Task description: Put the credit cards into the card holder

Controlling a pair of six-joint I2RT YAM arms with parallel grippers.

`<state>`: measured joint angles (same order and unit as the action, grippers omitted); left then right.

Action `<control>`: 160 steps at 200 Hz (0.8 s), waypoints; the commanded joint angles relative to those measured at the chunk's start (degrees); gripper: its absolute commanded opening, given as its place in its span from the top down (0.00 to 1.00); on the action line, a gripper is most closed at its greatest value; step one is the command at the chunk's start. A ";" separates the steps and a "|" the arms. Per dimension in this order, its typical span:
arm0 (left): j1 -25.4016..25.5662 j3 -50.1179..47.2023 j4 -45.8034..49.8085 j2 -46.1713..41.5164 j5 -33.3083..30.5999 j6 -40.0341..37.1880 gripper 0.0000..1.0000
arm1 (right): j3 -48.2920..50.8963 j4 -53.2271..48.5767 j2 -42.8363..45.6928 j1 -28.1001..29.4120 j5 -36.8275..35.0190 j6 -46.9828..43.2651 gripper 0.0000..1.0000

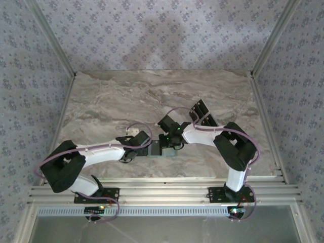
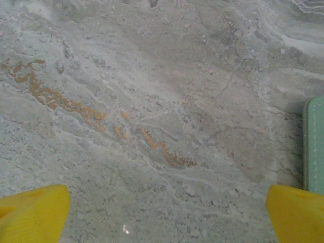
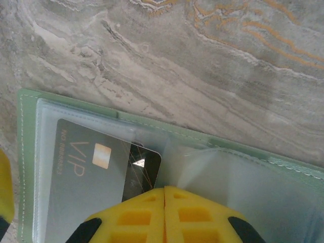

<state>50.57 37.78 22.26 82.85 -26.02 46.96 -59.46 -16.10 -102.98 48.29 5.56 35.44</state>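
Lower centre: right gripper [image 3: 164, 195], jaws pressed together, meets a credit card [image 3: 91, 162] partly inside the card holder [image 3: 28, 152] (clear sleeve); best pushed flat, leftward. Meanwhile the left gripper [image 2: 164, 212], jaws spread, hovers above the table [image 2: 152, 101].

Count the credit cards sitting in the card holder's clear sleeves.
1: a VIP card, mostly inside a clear sleeve of the open card holder, dark corner exposed beside the right gripper. Others may hide beneath it.

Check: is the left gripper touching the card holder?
Cannot tell. Left wrist view: the card holder runs behind a finger of the left gripper, hiding any gap.
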 commanded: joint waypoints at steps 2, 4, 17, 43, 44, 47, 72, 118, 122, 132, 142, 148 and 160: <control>-0.29 0.36 -0.68 0.95 0.88 -0.45 0.00 | -1.79 -0.24 -1.65 0.20 0.94 -0.64 0.91; -0.29 0.34 -0.67 0.99 0.84 -0.42 0.00 | -1.84 -0.22 -1.69 0.22 0.98 -0.64 0.91; -0.29 0.32 -0.86 1.24 1.07 -0.46 0.00 | -2.21 -0.22 -2.03 0.48 1.12 -0.63 0.91; -0.24 0.44 -1.18 1.66 1.43 -0.38 0.00 | -3.25 -0.30 -2.81 1.16 1.38 -0.50 0.91; -0.22 0.40 -1.17 1.64 1.42 -0.38 0.00 | -3.31 -0.32 -2.83 1.17 1.38 -0.53 0.91; -0.26 0.40 -1.17 1.69 1.51 -0.37 0.00 | -3.43 -0.30 -2.92 1.25 1.46 -0.55 0.91; -0.20 0.57 -1.26 1.81 1.73 -0.45 0.00 | -4.88 -0.39 -4.06 1.96 2.27 -0.46 0.91; -0.20 0.53 -0.91 1.61 1.61 -0.55 0.00 | -4.14 -0.89 -1.74 2.04 1.66 -0.68 0.91; -0.20 0.46 -0.90 1.56 1.60 -0.49 0.00 | -3.68 -0.72 -1.08 1.86 1.56 -0.66 0.90; -0.20 0.29 -0.91 1.38 1.68 -0.40 0.00 | -2.51 -0.46 0.59 1.48 1.32 -0.53 0.89; -0.18 0.15 -0.75 1.33 1.75 -0.44 0.00 | -1.22 -0.29 2.13 1.00 0.97 -0.46 0.88; -0.20 0.19 -0.67 1.25 1.63 -0.43 0.00 | -0.57 -0.17 2.79 0.81 0.86 -0.31 0.88; -0.20 0.19 -0.49 1.00 1.51 -0.47 0.00 | 0.95 0.32 4.01 0.33 0.53 -0.29 0.87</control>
<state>50.57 37.78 21.82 83.74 -25.28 46.96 -61.19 -16.03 -102.96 49.47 6.04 35.46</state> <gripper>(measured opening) 0.997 0.123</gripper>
